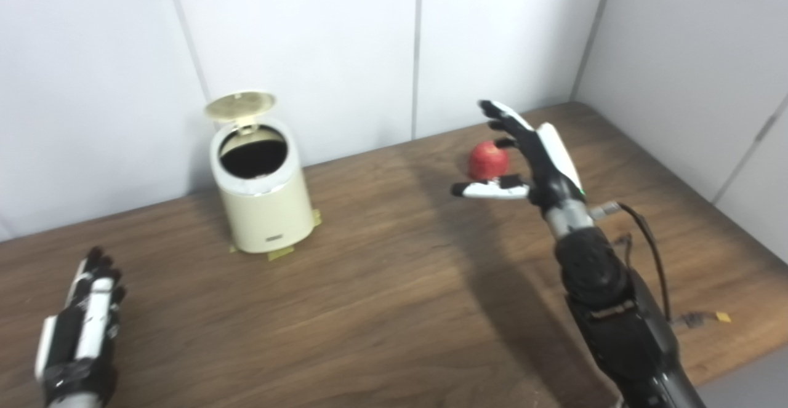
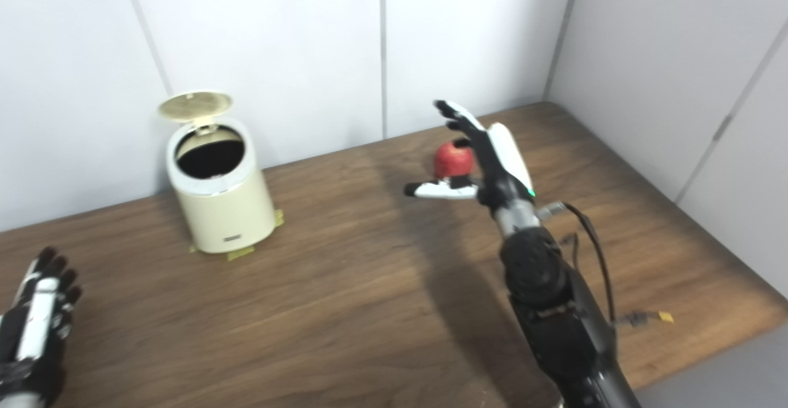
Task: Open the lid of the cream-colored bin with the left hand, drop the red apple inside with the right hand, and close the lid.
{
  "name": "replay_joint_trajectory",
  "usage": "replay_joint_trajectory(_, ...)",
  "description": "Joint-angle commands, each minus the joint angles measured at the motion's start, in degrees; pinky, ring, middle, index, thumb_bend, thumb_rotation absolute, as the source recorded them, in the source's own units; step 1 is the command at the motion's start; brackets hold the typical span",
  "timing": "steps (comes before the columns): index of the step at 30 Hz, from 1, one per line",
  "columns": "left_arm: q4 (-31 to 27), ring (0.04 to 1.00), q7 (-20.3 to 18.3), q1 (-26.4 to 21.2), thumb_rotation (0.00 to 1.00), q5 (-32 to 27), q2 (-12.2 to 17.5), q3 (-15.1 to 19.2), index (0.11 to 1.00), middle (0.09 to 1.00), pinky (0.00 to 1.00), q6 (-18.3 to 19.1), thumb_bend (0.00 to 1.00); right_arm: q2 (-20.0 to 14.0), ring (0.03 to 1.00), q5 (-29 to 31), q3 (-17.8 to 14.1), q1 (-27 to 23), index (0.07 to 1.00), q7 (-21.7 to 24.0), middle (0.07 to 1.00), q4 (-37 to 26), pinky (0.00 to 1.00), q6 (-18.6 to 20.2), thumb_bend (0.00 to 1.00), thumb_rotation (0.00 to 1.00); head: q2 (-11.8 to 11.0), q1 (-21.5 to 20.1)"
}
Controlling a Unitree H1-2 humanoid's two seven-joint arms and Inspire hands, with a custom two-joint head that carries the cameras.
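The cream-colored bin stands at the back left of the table, its round lid tipped up and the dark inside showing. The red apple lies on the wood to the right of the middle. My right hand is open beside the apple, fingers spread above it and the thumb stretched out in front of it, not closed on it. My left hand hovers above the table at the front left, fingers apart and holding nothing, well away from the bin.
The brown wooden table runs to white wall panels at the back and right. Yellow tape tabs stick out under the bin's base. A black cable trails from my right wrist.
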Motion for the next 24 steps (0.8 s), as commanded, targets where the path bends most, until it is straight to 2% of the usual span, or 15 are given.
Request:
replay_joint_trajectory(1,-2.01,0.97,0.29,-1.09,0.51,0.02,0.42,-0.19,1.0,0.97,0.99,-1.54,0.32,-3.1,0.892,-3.66,-0.15,-3.13,0.885,0.53,0.912,-1.88,0.79,0.87,0.8,0.15,0.12,-0.08)
replay_joint_trajectory(3,-2.74,0.968,0.44,-0.86,0.44,0.06,0.35,-0.32,0.999,0.968,1.0,-0.63,0.3,-4.8,0.884,-4.73,0.04,-4.5,0.877,1.55,0.899,-0.22,0.81,1.24,0.82,0.14,0.16,0.16)
replay_joint_trajectory(6,-3.31,0.978,0.41,-0.49,0.39,0.41,0.57,-0.64,1.0,0.969,1.0,-0.17,0.26,-7.57,0.895,-6.3,0.88,-6.51,0.87,3.44,0.909,2.99,0.81,1.69,0.86,0.18,0.38,0.55)
replay_joint_trajectory(8,-3.73,0.978,0.68,-0.18,0.35,0.89,0.64,-0.81,0.993,0.962,1.0,0.26,0.28,-9.45,0.907,-7.48,2.03,-7.96,0.864,4.63,0.912,5.4,0.82,1.67,0.89,0.2,0.48,0.88)
replay_joint_trajectory(13,-5.13,0.987,0.5,0.36,0.32,1.33,1.35,-1.24,0.993,0.96,1.0,1.33,0.29,-12.02,0.911,-9.29,4.18,-11.66,0.858,7.39,0.916,9.56,0.81,3.1,0.9,0.17,0.7,1.29)
replay_joint_trajectory(16,-5.71,0.99,0.76,0.35,0.31,1.46,1.55,-1.25,0.986,0.961,1.0,2.14,0.29,-13.29,0.918,-10.33,5.57,-13.91,0.858,9.05,0.917,12.11,0.82,3.2,0.9,0.2,0.74,1.37)
replay_joint_trajectory(18,-6.12,0.99,0.96,0.34,0.31,1.65,1.59,-1.23,0.983,0.961,1.0,2.7,0.29,-13.95,0.927,-10.8,6.56,-15.39,0.856,9.73,0.909,14.25,0.89,2.64,0.9,0.19,0.76,1.34)
replay_joint_trajectory(21,-6.69,0.989,1.15,0.41,0.3,1.92,1.7,-1.4,0.983,0.962,1.0,3.11,0.28,-14.67,0.924,-11.35,8.06,-17.68,0.848,9.82,0.894,18.23,0.92,1.78,0.91,0.19,0.85,1.44)
replay_joint_trajectory(22,-6.87,0.991,1.2,0.44,0.3,1.87,1.7,-1.42,0.984,0.963,1.0,3.29,0.27,-14.72,0.914,-11.3,8.37,-18.3,0.844,9.8,0.887,19.33,0.91,1.64,0.91,0.18,0.91,1.43)
replay_joint_trajectory(24,-7.05,0.993,1.3,0.46,0.3,1.73,1.67,-1.39,0.985,0.962,1.0,3.55,0.27,-14.56,0.891,-11.17,8.73,-19.35,0.839,9.81,0.875,21.25,0.82,1.66,0.92,0.18,0.91,1.44)
